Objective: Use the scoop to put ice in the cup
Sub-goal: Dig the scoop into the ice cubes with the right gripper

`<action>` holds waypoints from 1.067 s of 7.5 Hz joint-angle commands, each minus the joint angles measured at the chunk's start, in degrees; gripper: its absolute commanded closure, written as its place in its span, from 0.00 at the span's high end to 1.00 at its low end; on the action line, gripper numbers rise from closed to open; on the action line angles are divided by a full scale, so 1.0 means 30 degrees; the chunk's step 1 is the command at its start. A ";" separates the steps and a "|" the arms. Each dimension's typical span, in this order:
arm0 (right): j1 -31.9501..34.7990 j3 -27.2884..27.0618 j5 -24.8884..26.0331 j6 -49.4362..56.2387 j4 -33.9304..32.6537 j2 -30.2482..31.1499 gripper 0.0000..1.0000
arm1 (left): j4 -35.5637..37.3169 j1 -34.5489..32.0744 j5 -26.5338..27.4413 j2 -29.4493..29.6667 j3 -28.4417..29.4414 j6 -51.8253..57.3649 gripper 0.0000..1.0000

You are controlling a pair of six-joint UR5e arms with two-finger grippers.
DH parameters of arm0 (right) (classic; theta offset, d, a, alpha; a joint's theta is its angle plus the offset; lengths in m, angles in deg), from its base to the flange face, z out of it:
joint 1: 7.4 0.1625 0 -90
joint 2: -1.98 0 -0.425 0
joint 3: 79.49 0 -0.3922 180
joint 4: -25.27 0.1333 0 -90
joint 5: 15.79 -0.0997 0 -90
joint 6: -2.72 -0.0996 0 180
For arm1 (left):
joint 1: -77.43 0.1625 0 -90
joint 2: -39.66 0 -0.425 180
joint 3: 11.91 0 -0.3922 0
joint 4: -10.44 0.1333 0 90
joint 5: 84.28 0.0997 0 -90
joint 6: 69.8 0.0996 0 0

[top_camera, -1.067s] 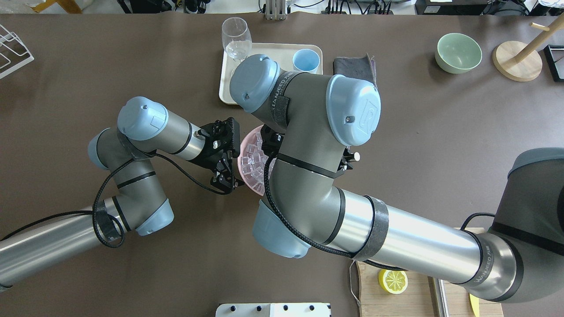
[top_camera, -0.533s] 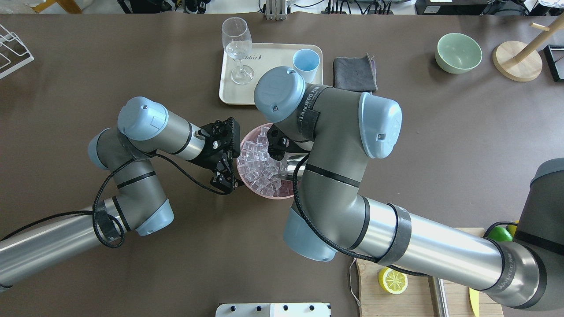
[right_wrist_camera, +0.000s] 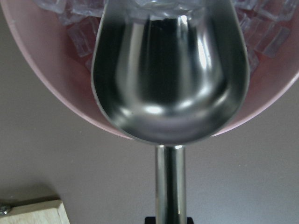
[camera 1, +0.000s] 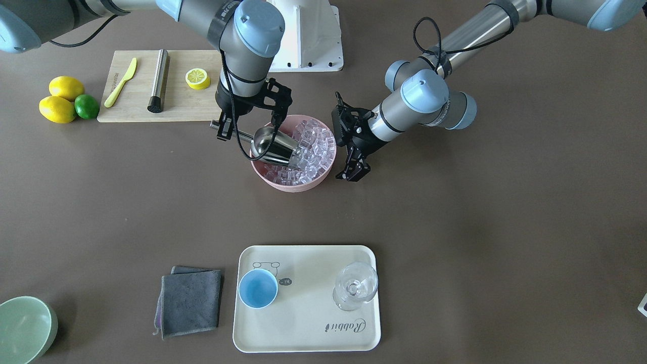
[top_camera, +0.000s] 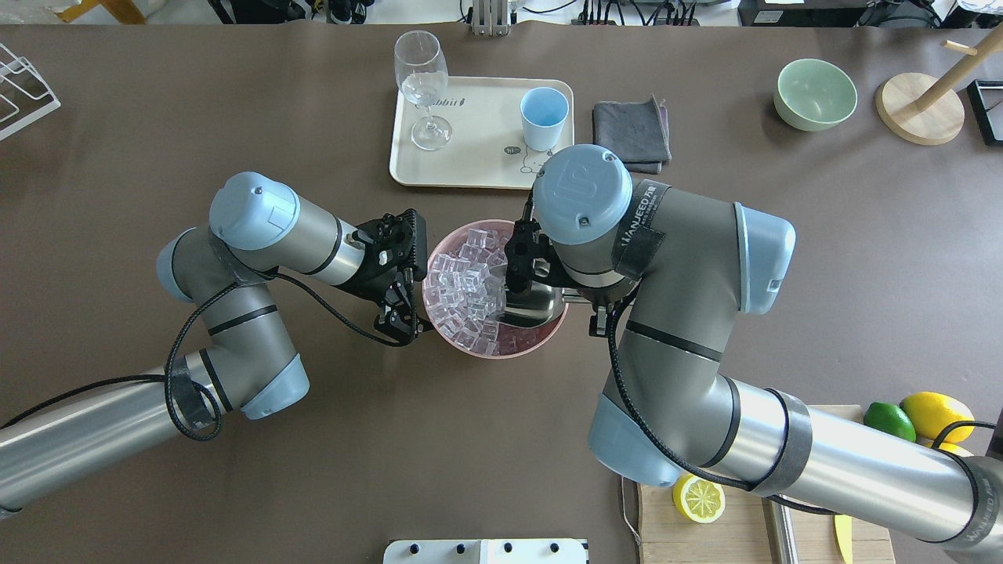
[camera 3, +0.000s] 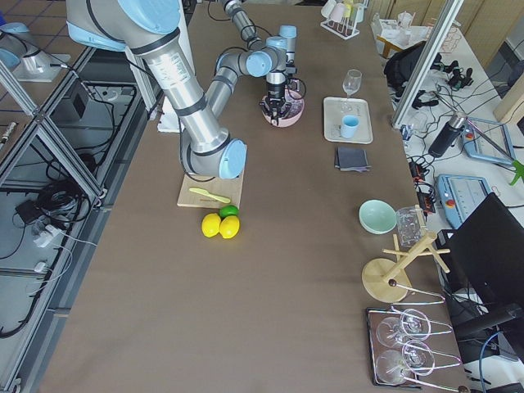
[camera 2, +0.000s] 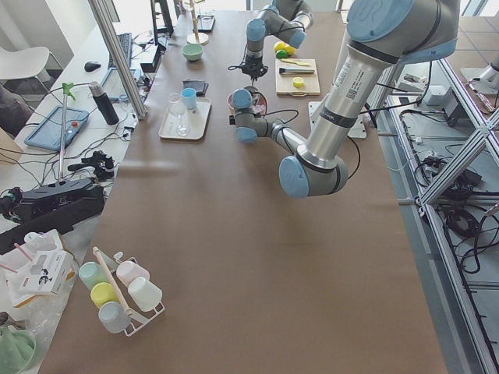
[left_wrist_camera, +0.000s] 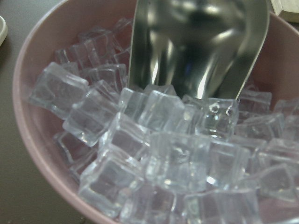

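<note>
A pink bowl [top_camera: 501,352] mid-table is full of ice [top_camera: 466,290], small clear cubes. My right gripper [camera 1: 222,129] is shut on the handle of the steel scoop [camera 1: 273,141]. The scoop's trough [right_wrist_camera: 168,79] is empty, and its lip rests against the ice [left_wrist_camera: 173,154] on the bowl's right side in the overhead view. My left gripper [top_camera: 403,325] hangs by the bowl's left rim; it is open, but I cannot tell whether it touches the rim. The light-blue cup [top_camera: 544,113] stands empty on the cream tray [top_camera: 470,157] beyond the bowl.
A wine glass [top_camera: 423,78] shares the tray. A grey cloth [top_camera: 631,129] lies right of it, a green bowl [top_camera: 815,94] farther right. Near the robot's base, a cutting board [camera 1: 136,108] holds a lemon half, a steel cylinder [camera 1: 159,81] and a yellow knife.
The right arm has tilted rightward, uncovering more of the tray and cup, and the scoop has come down at the bowl's right side. The left arm has not moved.
</note>
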 commanded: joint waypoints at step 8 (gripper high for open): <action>0.0061 -0.1228 -0.3257 -0.2451 0.6093 0.3184 0.00 | 0.0007 -0.0029 0.0000 0.0000 -0.0012 0.0007 0.99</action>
